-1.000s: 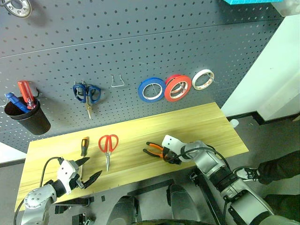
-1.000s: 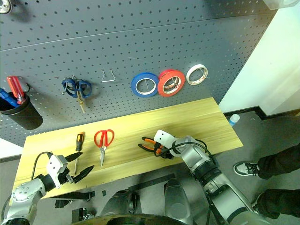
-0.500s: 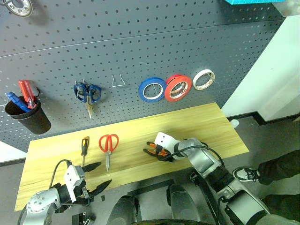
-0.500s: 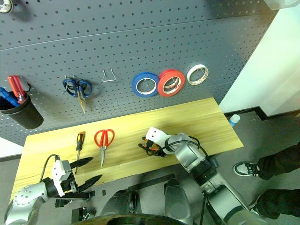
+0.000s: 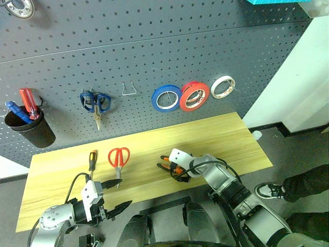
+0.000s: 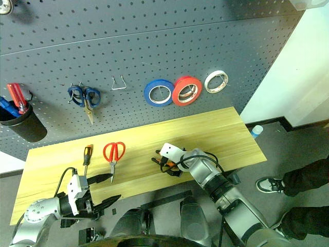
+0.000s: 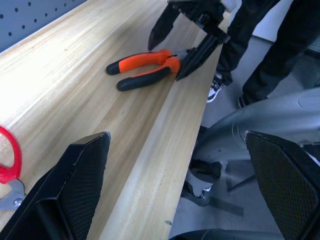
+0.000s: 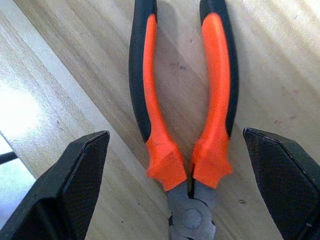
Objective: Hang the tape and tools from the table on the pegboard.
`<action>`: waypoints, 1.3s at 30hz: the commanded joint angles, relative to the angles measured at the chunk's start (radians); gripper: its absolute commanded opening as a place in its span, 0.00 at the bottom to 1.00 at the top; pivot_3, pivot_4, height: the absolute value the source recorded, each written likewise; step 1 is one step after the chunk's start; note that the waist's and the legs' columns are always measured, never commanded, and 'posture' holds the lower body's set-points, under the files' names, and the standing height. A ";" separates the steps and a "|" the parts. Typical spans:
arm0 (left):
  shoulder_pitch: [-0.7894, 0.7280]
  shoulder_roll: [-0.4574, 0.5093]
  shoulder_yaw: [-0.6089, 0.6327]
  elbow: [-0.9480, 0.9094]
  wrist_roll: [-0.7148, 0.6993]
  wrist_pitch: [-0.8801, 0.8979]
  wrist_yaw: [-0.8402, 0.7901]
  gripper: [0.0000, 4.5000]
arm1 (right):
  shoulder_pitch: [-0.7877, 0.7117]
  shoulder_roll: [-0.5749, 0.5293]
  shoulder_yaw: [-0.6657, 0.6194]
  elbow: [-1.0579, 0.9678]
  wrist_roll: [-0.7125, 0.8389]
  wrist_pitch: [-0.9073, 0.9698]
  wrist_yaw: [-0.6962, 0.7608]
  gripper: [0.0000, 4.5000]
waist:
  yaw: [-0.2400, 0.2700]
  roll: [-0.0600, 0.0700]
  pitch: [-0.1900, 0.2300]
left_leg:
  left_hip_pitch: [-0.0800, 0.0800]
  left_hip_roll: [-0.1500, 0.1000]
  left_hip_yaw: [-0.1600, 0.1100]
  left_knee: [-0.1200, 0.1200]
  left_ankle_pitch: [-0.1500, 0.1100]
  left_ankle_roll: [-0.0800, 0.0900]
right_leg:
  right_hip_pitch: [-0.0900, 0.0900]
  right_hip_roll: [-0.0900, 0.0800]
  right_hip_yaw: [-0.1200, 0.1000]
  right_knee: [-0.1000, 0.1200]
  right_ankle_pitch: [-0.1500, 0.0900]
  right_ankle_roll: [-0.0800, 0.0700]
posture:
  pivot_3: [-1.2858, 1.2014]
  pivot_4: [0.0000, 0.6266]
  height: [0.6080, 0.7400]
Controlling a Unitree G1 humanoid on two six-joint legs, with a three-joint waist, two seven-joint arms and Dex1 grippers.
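At the near edge of the table (image 5: 231,136), the left gripper (image 5: 114,196) hangs wide open with nothing in it; since a second ago it's slid right, toward the middle. Further along, the right gripper (image 8: 180,150) now has its fingers spread wide on either side of the pliers (image 8: 185,110), not clamping them. A second ago those fingers were closer together, so it's opened up. The pliers lie flat near the table's middle. Behind the left gripper, the screwdriver (image 5: 92,160) and red scissors (image 5: 118,159) haven't budged. Up on the pegboard (image 5: 154,46), the red tape (image 5: 195,96) hangs between the blue roll (image 5: 166,98) and the white roll (image 5: 223,87).
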 commanded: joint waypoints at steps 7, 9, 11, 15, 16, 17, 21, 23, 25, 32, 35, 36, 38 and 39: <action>-0.012 0.009 0.007 -0.012 0.001 0.002 0.011 1.00 | -0.090 0.065 0.006 0.111 -0.018 -0.021 -0.029 0.91 | -0.002 0.000 0.000 | 0.000 0.000 0.000 0.000 0.000 0.000 | 0.000 0.000 0.000 0.000 0.000 0.000 | 0.47 0.21 0.98; -0.011 0.010 0.008 -0.014 0.001 0.002 0.014 1.00 | -0.097 0.068 0.014 0.125 -0.027 -0.025 -0.028 0.82 | -0.002 0.000 0.000 | 0.000 0.000 0.000 0.000 0.000 0.000 | 0.000 0.000 0.000 0.000 0.000 0.000 | 0.47 0.21 0.98; -0.008 0.010 0.012 -0.015 -0.001 0.002 0.019 1.00 | -0.097 0.070 0.018 0.131 -0.033 -0.027 -0.026 0.67 | -0.002 0.000 0.000 | 0.000 0.000 0.000 0.000 0.000 0.000 | 0.000 0.000 0.000 0.000 0.000 0.000 | 0.47 0.21 0.98; -0.005 0.011 0.016 -0.015 -0.002 0.000 0.025 1.00 | -0.092 0.063 0.028 0.124 -0.037 -0.024 -0.014 0.61 | -0.002 0.000 0.000 | 0.000 0.000 0.000 0.000 0.000 0.000 | 0.000 0.000 0.000 0.000 0.000 0.000 | 0.47 0.20 0.98; -0.005 0.011 0.018 -0.014 -0.002 -0.001 0.026 1.00 | -0.089 0.061 0.029 0.119 -0.039 -0.023 -0.012 0.61 | -0.002 0.000 0.000 | 0.000 0.000 0.000 0.000 0.000 0.000 | 0.000 0.000 0.000 0.000 0.000 0.000 | 0.47 0.20 0.98; -0.004 0.011 0.019 -0.014 -0.002 -0.002 0.028 1.00 | -0.086 0.057 0.030 0.115 -0.041 -0.023 -0.010 0.61 | -0.002 0.000 0.000 | 0.000 0.000 0.000 0.000 0.000 0.000 | 0.000 0.000 0.000 0.000 0.000 0.000 | 0.47 0.20 0.98; -0.001 0.007 0.027 -0.017 -0.006 -0.005 0.038 1.00 | -0.075 0.033 0.021 0.063 -0.043 -0.057 -0.007 0.61 | 0.000 0.000 0.000 | 0.000 0.000 0.000 0.000 0.000 0.000 | 0.000 0.000 0.000 0.000 0.000 0.000 | 0.47 0.19 0.98; 0.003 0.000 0.049 -0.029 -0.030 -0.001 0.051 1.00 | -0.063 0.006 0.004 -0.015 -0.033 -0.088 0.004 0.61 | 0.002 0.000 0.000 | 0.000 0.000 0.000 0.000 0.000 0.000 | 0.000 0.000 0.000 0.000 0.000 0.000 | 0.47 0.20 0.98; 0.006 -0.007 0.087 -0.042 -0.070 0.014 0.070 1.00 | -0.046 -0.025 -0.014 -0.096 -0.020 -0.143 0.012 0.61 | 0.003 0.000 0.000 | -0.001 0.000 0.000 0.000 0.000 0.000 | -0.001 0.000 0.000 0.000 0.000 0.000 | 0.47 0.19 0.98; 0.029 0.022 0.247 0.011 -0.144 0.015 0.090 1.00 | -0.006 -0.073 -0.114 -0.372 0.104 -0.281 0.070 0.61 | -0.002 0.000 0.000 | -0.001 0.000 0.000 0.000 0.000 0.000 | -0.001 0.000 0.000 0.000 -0.001 0.003 | 0.47 0.19 0.98; 0.017 0.025 0.269 0.023 -0.149 0.011 0.084 1.00 | -0.045 -0.012 -0.186 -0.478 0.222 -0.212 0.096 0.61 | -0.001 0.000 0.000 | -0.001 0.000 0.000 0.000 0.000 0.000 | -0.001 0.000 0.000 0.000 -0.001 0.002 | 0.47 0.18 0.98; 0.010 0.021 0.274 0.019 -0.154 0.015 0.086 1.00 | -0.072 0.017 -0.214 -0.509 0.261 -0.185 0.092 0.61 | 0.000 -0.001 0.000 | -0.002 0.000 0.000 0.000 0.000 0.000 | -0.001 0.000 0.000 -0.001 0.000 0.000 | 0.47 0.18 0.98; -0.005 0.013 0.276 0.012 -0.161 0.021 0.089 1.00 | -0.124 0.070 -0.265 -0.549 0.329 -0.125 0.079 0.61 | 0.002 -0.001 0.000 | -0.002 0.000 0.000 0.000 0.000 0.000 | -0.001 0.000 0.000 0.000 0.000 0.000 | 0.47 0.18 0.98; -0.014 0.008 0.274 0.007 -0.165 0.024 0.091 1.00 | -0.161 0.096 -0.287 -0.559 0.352 -0.113 0.066 0.61 | 0.003 0.000 0.000 | -0.002 0.000 0.000 0.001 0.000 0.000 | -0.001 0.000 0.000 0.000 0.001 0.000 | 0.47 0.17 0.98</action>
